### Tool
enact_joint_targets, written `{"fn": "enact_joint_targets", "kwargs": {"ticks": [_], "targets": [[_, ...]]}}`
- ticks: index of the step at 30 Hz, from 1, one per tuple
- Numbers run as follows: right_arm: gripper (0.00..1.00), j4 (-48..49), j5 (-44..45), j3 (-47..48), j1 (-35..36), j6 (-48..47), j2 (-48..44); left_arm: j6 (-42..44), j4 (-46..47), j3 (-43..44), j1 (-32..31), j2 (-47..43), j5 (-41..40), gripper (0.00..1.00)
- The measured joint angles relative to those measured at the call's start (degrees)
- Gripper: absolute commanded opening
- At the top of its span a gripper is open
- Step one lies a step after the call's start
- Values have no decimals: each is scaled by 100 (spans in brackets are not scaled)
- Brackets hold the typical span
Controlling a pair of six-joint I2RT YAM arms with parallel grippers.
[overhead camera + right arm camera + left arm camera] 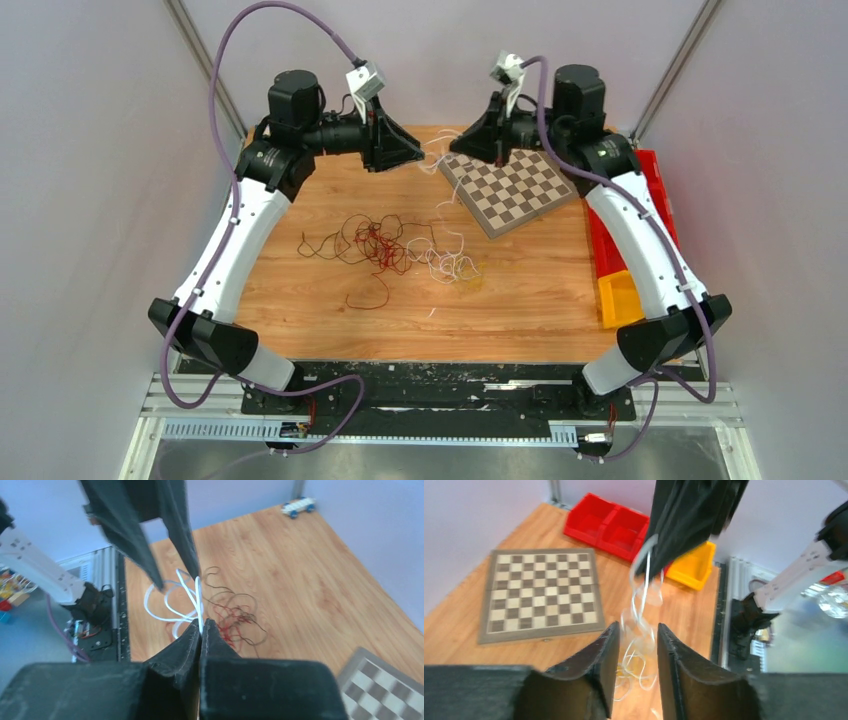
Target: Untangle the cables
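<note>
My right gripper [452,150] is held high at the back of the table and is shut on a white cable [199,592], which leaves its closed tips [201,625]. The white cable [644,587] hangs from it in curly loops down to the table. My left gripper [418,152] faces it closely, jaws open, tips [636,632] either side of the hanging loops; I cannot tell if they touch. The red and dark brown tangle [372,240] lies mid-table, also in the right wrist view [235,622]. White loops [450,262] and a bit of yellow-orange wire [470,282] lie beside it.
A wooden chessboard [512,188] lies at the back right, under the right gripper. Red bins [604,245] and a yellow bin [620,298] stand along the right edge. A small white toy car [298,506] sits at the back left corner.
</note>
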Motion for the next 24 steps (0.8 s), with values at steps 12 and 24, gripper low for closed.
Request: {"fn": "enact_joint_targets", "kwargs": {"ticks": [12, 24], "targets": [[0, -125, 334, 1088, -3169, 474, 247, 295, -295, -308, 433, -52, -901, 98], [0, 308, 713, 3550, -4911, 778, 2505, 365, -437, -745, 540, -72, -1266, 98]]}}
